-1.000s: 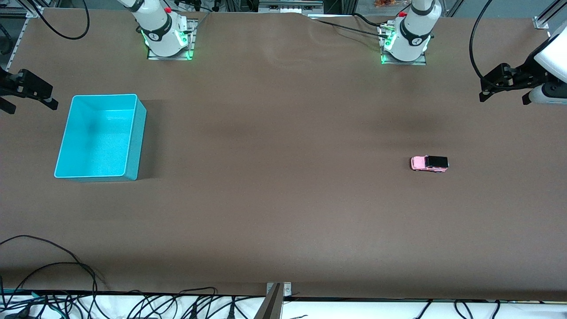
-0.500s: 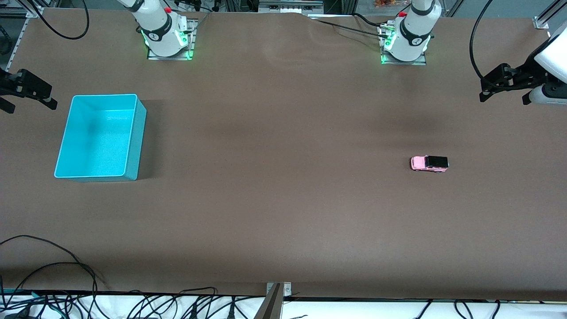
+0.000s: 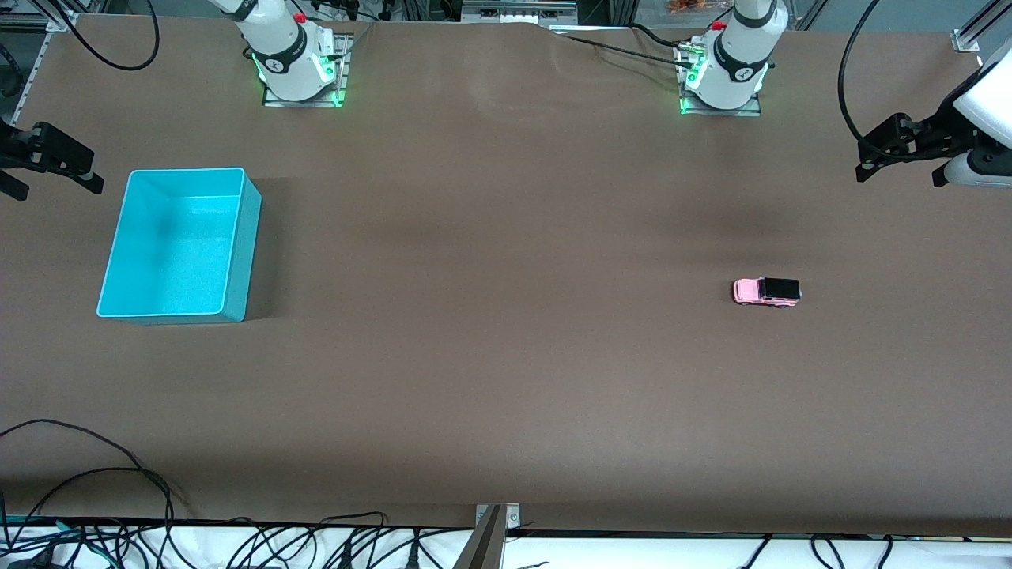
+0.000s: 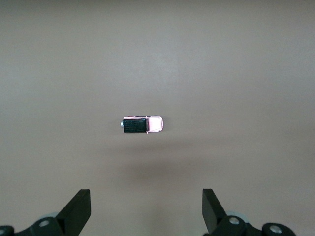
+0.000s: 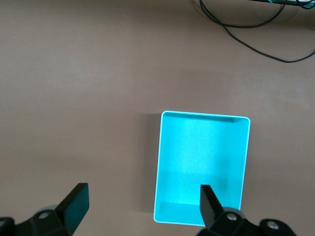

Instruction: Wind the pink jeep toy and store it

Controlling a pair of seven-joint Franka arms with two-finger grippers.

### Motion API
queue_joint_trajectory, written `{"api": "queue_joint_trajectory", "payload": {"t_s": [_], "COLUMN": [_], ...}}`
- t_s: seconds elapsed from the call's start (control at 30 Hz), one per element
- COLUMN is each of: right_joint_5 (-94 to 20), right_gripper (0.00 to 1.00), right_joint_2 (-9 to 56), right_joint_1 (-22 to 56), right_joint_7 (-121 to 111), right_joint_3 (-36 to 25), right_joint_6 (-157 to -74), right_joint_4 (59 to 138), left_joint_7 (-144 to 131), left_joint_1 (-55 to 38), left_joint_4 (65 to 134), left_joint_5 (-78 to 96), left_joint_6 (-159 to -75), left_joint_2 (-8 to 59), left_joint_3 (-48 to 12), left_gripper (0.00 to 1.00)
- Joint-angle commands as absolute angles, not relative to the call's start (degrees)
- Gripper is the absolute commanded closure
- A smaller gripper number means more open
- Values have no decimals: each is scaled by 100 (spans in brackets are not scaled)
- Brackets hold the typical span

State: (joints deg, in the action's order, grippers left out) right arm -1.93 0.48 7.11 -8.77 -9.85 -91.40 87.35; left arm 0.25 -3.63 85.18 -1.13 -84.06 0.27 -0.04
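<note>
Only the left wrist view shows the pink jeep toy (image 4: 142, 125) from straight above; the front view places it (image 3: 766, 291) on the brown table (image 3: 506, 356) toward the left arm's end, well apart from the turquoise bin (image 3: 236, 261). No writing is legible. The left gripper (image 4: 146, 214) and right gripper (image 5: 142, 205) both hang spread wide, holding nothing.

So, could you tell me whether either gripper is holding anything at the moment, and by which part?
Nothing is held. The left gripper and right gripper are both open and empty; the pink jeep toy sits untouched on the table.
</note>
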Motion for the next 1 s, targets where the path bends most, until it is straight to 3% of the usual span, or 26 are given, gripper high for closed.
{"api": "queue_joint_trajectory", "payload": {"t_s": [0.0,0.97], "right_joint_5": [-149,-149], "right_gripper": [0,0], "right_joint_2": [44,70], "right_joint_1": [712,765], "right_joint_7": [-835,-852], "right_joint_3": [-967,-949], "right_joint_6": [-8991,-8982], "right_joint_4": [8622,8622], "left_joint_7": [-18,-35], "left_joint_1": [-334,-343], "left_joint_4": [8341,8367], "left_joint_5": [26,79], "left_joint_6": [-8279,-8279], "left_joint_2": [97,105], "left_joint_3": [0,0], "left_gripper": [0,0]}}
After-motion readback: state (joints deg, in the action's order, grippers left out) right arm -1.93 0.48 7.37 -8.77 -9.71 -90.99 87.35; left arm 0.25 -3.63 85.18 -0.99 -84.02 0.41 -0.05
